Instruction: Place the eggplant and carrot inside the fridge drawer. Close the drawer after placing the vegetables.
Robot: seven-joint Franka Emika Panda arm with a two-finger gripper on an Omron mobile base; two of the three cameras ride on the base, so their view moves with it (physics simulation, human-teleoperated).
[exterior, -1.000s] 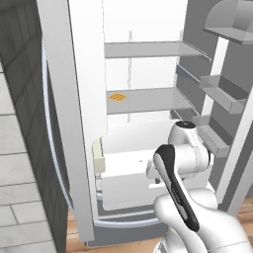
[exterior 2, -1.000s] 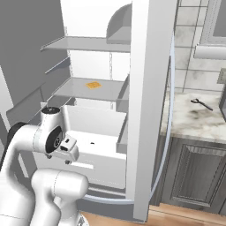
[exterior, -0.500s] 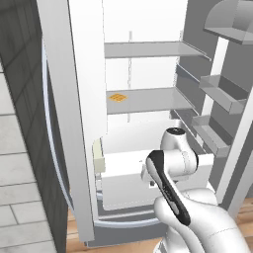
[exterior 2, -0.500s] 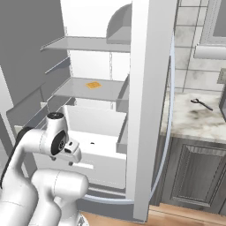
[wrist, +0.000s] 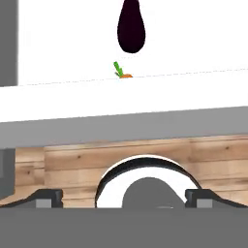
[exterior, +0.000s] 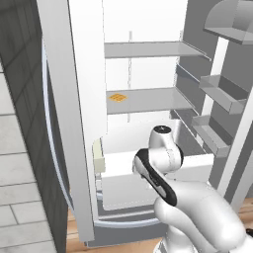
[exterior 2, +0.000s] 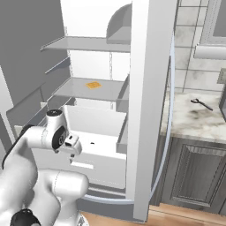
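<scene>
Since a second earlier the arm had swung further down and in toward the fridge, its elbow dropping lower in both base views, while the fridge and shelves kept their places.

In the left base view the fridge drawer (exterior: 123,170) stood pulled out below the shelf that carried a flat orange square (exterior: 117,97). In the right base view the hand hung over the drawer's front.

In the hand view the gripper (wrist: 124,196) was spread wide, its two dark fingertips (wrist: 46,196) far apart at the bottom edge, and it held nothing. Beyond them, past the drawer's white front wall, the eggplant (wrist: 131,26) lay on the drawer floor, and the carrot (wrist: 123,73) lay just beside it, nearer the wall, its green stem showing. Both were well apart from the claw, roughly centred between its tips.
</scene>
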